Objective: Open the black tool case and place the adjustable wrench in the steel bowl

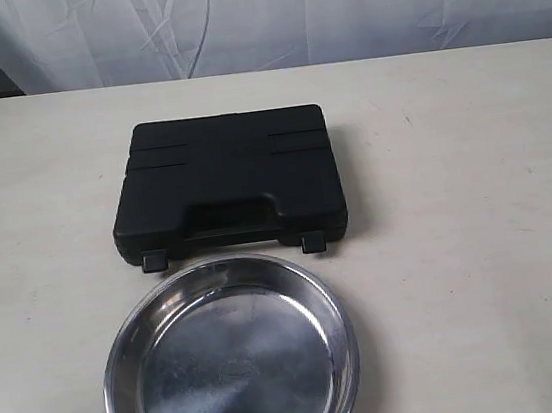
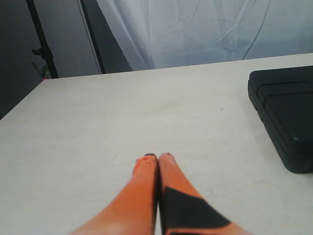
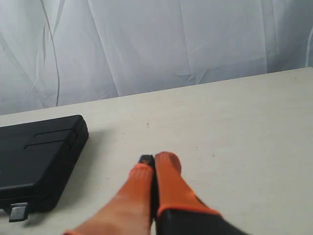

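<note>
Black tool case [image 1: 227,177]: lies flat on the tabletop [image 1: 482,242], lid down. Both latches [image 1: 154,263] sit on the front edge, the one facing the bowl. You see one of them again in the right wrist view [image 3: 18,212].

Steel bowl [image 1: 230,368]: upright on the tabletop just in front of the case, rim close to the latches. Whether they touch, you cannot tell.

Adjustable wrench: no view shows it to you; the case is shut.

Your left claw [image 2: 157,156]: clenched, orange fingers pressed tip to tip, gripping nothing, over bare tabletop, apart from the case [image 2: 286,112].

Your right claw [image 3: 154,159]: likewise clenched on nothing, over bare tabletop, apart from the case [image 3: 34,152].

White curtain [image 1: 263,17] behind the tabletop.
</note>
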Robot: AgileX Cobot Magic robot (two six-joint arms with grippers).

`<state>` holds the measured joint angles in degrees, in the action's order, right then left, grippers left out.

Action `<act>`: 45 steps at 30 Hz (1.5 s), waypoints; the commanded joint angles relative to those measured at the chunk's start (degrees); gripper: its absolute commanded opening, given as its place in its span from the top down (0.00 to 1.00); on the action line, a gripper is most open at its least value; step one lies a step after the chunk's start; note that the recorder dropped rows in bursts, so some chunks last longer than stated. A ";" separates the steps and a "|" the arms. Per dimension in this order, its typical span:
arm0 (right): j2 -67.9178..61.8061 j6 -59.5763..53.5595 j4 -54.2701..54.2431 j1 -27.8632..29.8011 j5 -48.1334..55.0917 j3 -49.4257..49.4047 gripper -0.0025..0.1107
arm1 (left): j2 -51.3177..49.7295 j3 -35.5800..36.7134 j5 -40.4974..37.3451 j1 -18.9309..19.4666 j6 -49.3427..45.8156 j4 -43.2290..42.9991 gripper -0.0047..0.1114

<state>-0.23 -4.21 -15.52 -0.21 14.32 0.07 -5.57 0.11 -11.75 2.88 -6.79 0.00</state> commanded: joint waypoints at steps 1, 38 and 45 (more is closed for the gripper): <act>0.23 -0.13 0.42 0.36 -0.30 -0.07 0.98 | 0.22 -0.11 0.59 -0.18 0.27 0.00 0.96; 0.23 48.48 -25.68 0.18 -33.00 1.07 0.98 | 0.22 -0.11 0.59 -0.18 0.37 0.00 0.96; 0.23 60.29 -25.73 0.21 -29.49 3.59 0.98 | 0.22 -0.11 0.59 -0.18 0.37 0.00 0.96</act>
<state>-0.23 53.96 -41.89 -0.21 -14.15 1.90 -5.57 0.11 -11.75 2.88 -6.79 0.00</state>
